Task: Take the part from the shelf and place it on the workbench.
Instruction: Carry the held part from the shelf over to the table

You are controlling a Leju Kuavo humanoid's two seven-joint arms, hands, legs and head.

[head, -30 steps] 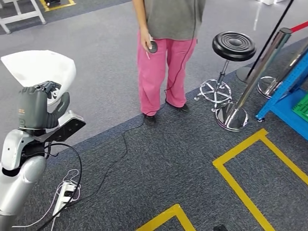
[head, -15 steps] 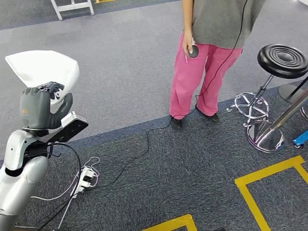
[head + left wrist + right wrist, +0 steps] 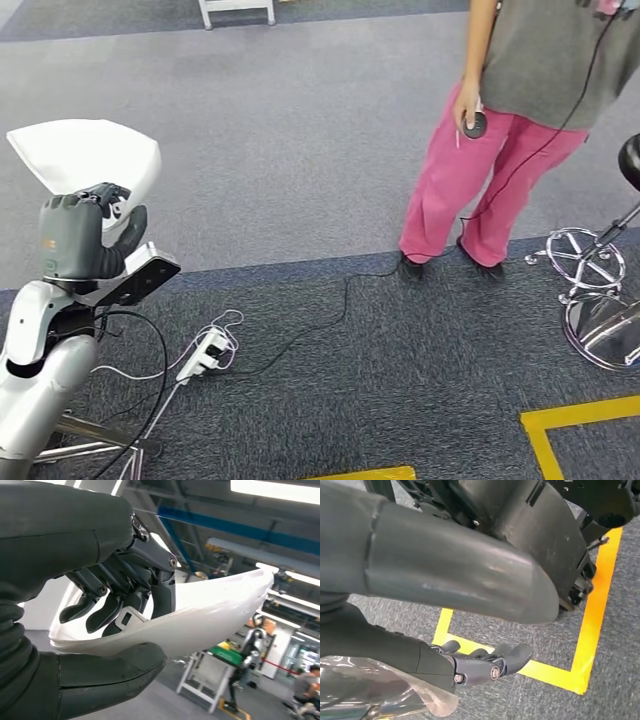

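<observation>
The part (image 3: 83,156) is a white, thin, curved plastic shell, held up at the left of the head view. My left hand (image 3: 79,235) grips its lower edge. In the left wrist view the shell (image 3: 211,615) lies pinched between the thick thumb (image 3: 113,672) and the dark fingers (image 3: 124,595). My right hand (image 3: 471,630) hangs down over the carpet with its thumb and fingers apart and nothing in it.
A person in pink trousers (image 3: 490,170) stands ahead on the right, holding a small round controller (image 3: 475,125) on a cable. A power strip (image 3: 202,355) and cables lie on the carpet. A stool base (image 3: 596,300) stands at the right. Yellow floor tape (image 3: 581,425) marks the floor.
The whole view has swung left: the person, stool and tape have slid to the right of the picture. My left hand still holds the shell the same way.
</observation>
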